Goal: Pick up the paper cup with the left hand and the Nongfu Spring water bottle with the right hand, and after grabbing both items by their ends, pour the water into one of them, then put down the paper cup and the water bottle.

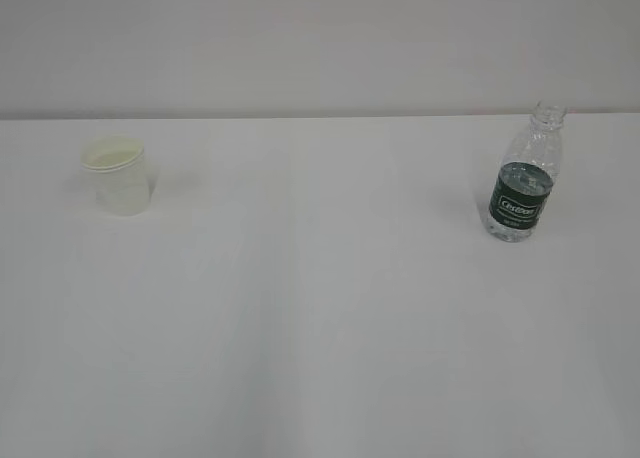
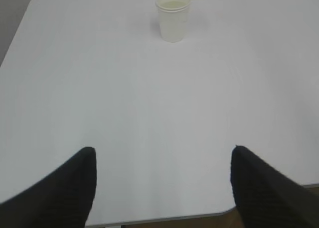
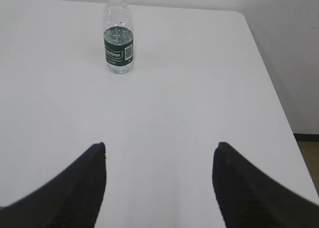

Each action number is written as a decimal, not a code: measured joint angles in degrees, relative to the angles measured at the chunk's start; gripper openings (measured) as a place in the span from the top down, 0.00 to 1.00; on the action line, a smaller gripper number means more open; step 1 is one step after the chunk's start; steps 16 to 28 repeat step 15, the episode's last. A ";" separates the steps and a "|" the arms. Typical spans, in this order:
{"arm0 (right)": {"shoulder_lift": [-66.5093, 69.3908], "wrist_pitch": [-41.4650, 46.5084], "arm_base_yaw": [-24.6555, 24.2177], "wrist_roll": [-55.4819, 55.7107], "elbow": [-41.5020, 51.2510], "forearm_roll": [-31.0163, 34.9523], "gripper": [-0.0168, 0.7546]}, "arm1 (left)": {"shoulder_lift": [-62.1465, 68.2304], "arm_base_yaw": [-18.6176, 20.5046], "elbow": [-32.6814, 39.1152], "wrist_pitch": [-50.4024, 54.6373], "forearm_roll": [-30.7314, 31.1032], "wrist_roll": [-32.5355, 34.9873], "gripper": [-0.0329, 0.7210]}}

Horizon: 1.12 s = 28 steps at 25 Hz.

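Paper cup (image 1: 117, 176) upright on table (image 1: 320, 328), far left; C'estbon water bottle (image 1: 523, 174) upright far right, well apart. Water (image 3: 118, 38) level hard to read behind label. Left tool (image 2: 162, 183) and right tool (image 3: 159, 180) spread wide, empty, only finger ends in wrist views, cropped at bottom. Neither tool visible in exterior view.

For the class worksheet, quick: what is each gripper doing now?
Left gripper: open, holding nothing.
Right gripper: open, holding nothing.
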 joint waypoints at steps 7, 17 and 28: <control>0.00 0.00 0.00 0.00 0.00 0.00 0.33 | 0.00 -0.09 0.23 0.00 0.30 0.00 0.13; 0.00 0.00 0.00 0.00 0.00 0.00 0.33 | 0.00 -0.09 0.73 -0.24 1.62 -1.85 0.15; 0.00 0.00 0.00 0.00 0.00 0.00 0.33 | 0.00 -0.09 0.73 -0.24 1.62 -1.85 0.15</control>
